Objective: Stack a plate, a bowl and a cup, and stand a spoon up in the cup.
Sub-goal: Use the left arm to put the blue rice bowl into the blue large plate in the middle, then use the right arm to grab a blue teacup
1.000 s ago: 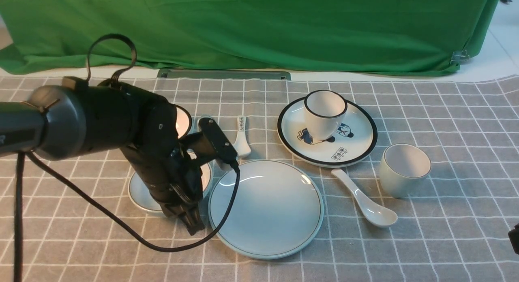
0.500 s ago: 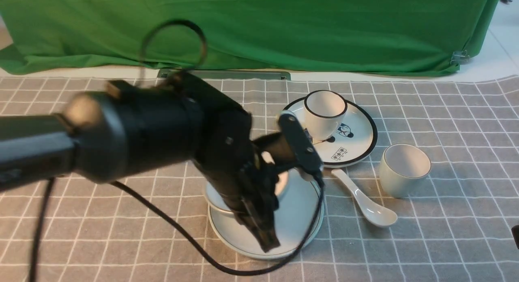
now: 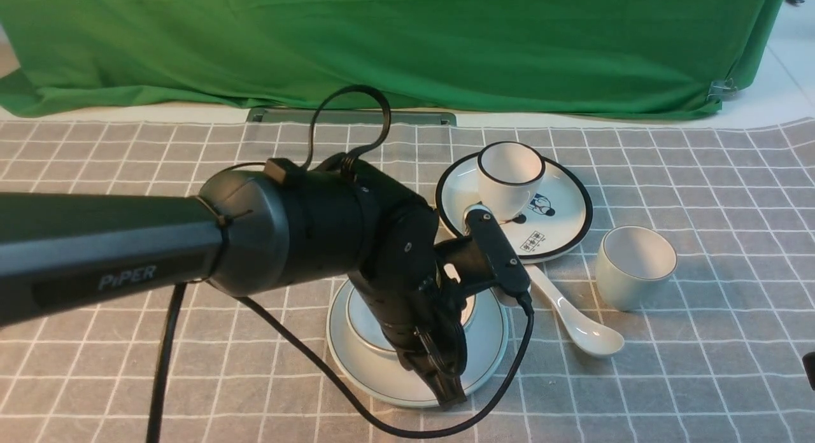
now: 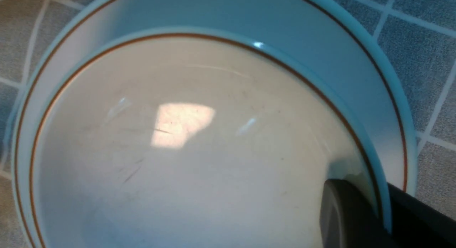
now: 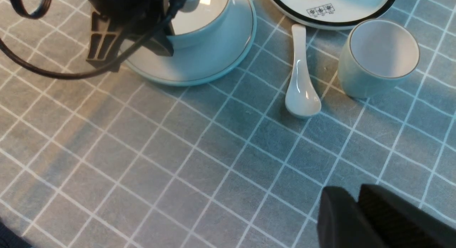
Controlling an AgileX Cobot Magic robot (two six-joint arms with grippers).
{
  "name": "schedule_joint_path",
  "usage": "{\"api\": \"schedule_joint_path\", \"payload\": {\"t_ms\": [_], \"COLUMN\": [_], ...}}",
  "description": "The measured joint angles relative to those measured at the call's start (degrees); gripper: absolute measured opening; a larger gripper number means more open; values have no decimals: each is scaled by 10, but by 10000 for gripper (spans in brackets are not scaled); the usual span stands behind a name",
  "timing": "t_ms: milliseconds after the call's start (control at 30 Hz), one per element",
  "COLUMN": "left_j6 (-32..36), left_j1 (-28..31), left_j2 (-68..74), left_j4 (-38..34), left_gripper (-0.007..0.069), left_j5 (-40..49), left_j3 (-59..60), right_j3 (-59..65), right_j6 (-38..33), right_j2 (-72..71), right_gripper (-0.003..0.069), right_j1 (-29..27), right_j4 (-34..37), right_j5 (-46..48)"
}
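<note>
The plate [image 3: 490, 341] lies flat on the grey checked tablecloth [image 3: 700, 366]. The bowl [image 3: 364, 319] sits upright on the plate's middle, with a ring of bare plate showing around it. From the right wrist view its foot seems to rest on the plate's surface, with no gap that I can make out.

The left gripper [image 3: 446, 382] reaches down over the near side of the plate. It is clamped on the bowl's rim, with one dark finger [image 4: 342, 212] inside the wall and the other outside it, and the rim is pinched between them. The bowl's inside is empty and glossy.

The spoon [image 3: 576, 319] lies on the cloth just right of the plate and does not touch it. Its scoop faces up and points toward the camera, and its handle runs away toward the far side. In the front view the handle's end is hidden behind the left arm's wrist.

The cup [image 3: 635, 268] stands upright and empty on the cloth, further right of the plate and to the right of the spoon's handle.

Behind the plate and to its right sits a black-rimmed plate [image 3: 560, 233] with cartoon figures, carrying a black-rimmed cup [image 3: 509, 175].

The right gripper [image 5: 358, 216] hangs over bare cloth well to the right of the plate and nearer the camera. Its fingers are slightly apart with nothing between them.
</note>
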Motion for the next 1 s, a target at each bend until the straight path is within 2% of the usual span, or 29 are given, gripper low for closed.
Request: {"api": "schedule_joint_path", "payload": {"t_ms": [100, 167, 233, 300, 333, 500, 567, 633, 733, 800, 833, 867, 900, 967, 1000], "left_j6": [22, 33, 41, 42, 42, 25, -5, -41, -77, -101, -105, -106, -115, -119, -132], "left_j1": [0, 0, 0, 0, 0, 0, 0, 0, 0, 0, 0, 0, 0, 0, 0], "left_j2": [0, 0, 0, 0, 0, -46, -76, -136, -211, -306, -332, -339, -398, -423, -480], "left_j4": [-23, -40, -46, -46, -46, -57, -61, -63, -64, -65, -65, -65, -65, -65, -65], "left_gripper": [64, 97, 181, 254, 262, 419, 430, 406, 305, 157, 111, 101, 37, 27, 11], "left_j5": [6, 10, 12, 12, 12, 45, 54, 57, 51, 27, 20, 18, -1, -7, -28], "left_j3": [0, 0, 0, 0, 0, -16, -26, -32, -26, 3, 16, 19, 60, 74, 115], "right_j3": [0, 0, -1, -3, -4, -38, -57, -91, -145, -192, -202, -208, -230, -244, -261], "right_j6": [9, 22, 40, 51, 53, 64, 64, 64, 64, 59, 58, 58, 55, 55, 53], "right_j2": [0, 0, 7, 23, 28, 141, 183, 246, 329, 400, 416, 426, 466, 495, 534], "right_gripper": [154, 202, 313, 372, 382, 417, 420, 421, 421, 421, 421, 421, 423, 423, 424], "right_j1": [0, 0, 0, 0, 0, 0, 0, 0, 0, -1, -1, -1, -1, -1, -1], "right_j4": [0, 0, 0, 0, 0, -5, -12, -24, -37, -41, -41, -42, -49, -58, -77], "right_j5": [-1, -1, 1, 9, 11, 29, 26, 23, 18, 16, 15, 14, 12, 7, -5]}}
